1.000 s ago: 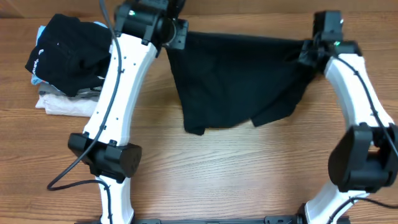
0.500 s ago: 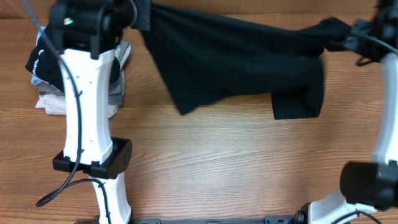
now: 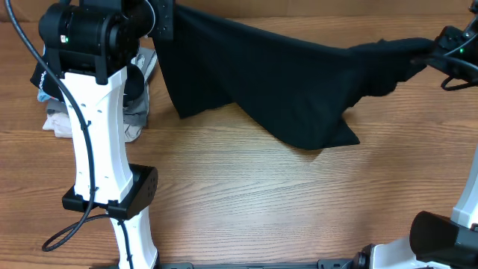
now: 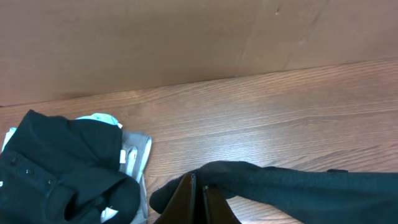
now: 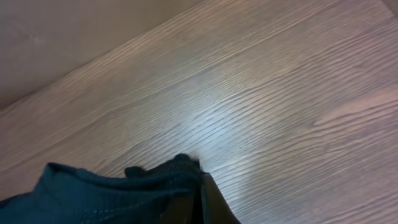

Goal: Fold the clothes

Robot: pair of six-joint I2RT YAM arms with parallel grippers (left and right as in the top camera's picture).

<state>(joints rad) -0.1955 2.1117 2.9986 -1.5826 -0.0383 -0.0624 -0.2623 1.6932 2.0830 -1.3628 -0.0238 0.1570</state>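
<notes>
Looking at a wide brown wood-grain surface (image 3: 246,209) under everything. Got a large black cloth garment (image 3: 284,82) strung across the far half between both arms, top edge lifted and taut, lower part sagging to a point near centre; can't tell if it touches down. Spotting a stack of mixed clothes (image 3: 56,123) far left, just beside the left arm: black piece on top, light blue, grey and white under it.

Reading left pincer (image 4: 198,190) as clenched on the garment's left corner, right pincer (image 5: 198,194) as clenched on its bunched right corner.

Judging the step as spread-flat before the 1st fold. Hold even tension, lower both ends level and together, and draw toward the near edge so the hanging flap lays out without doubling under. Steer the left end off the stack. Expect smoothing at the bunched right corner.

Counting: 1 surface, 1 garment in work, 1 stack (at least 3 pieces, exact number unreadable), 2 arms, 2 pincers.
</notes>
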